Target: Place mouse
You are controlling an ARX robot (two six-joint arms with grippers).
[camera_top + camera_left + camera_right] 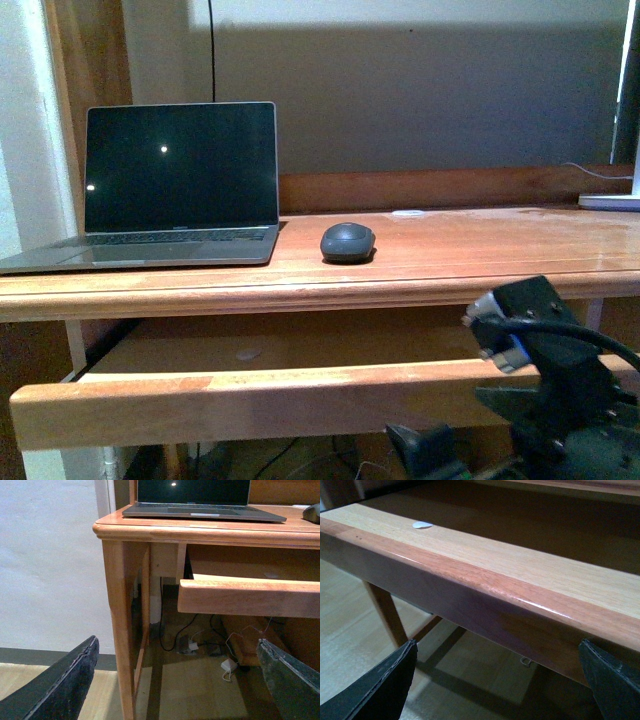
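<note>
Currently one mouse (347,242) sits on the desk (480,255) just right of the single laptop (180,185), above one pulled-out tray (250,400). Both grippers, left gripper (175,680) and right gripper (495,680), hang low with fingers spread wide, holding nothing.

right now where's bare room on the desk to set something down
Bare desktop runs right of the mouse toward the white object at the far right edge. The pull-out tray below is mostly bare. The left end is taken by the laptop.
</note>
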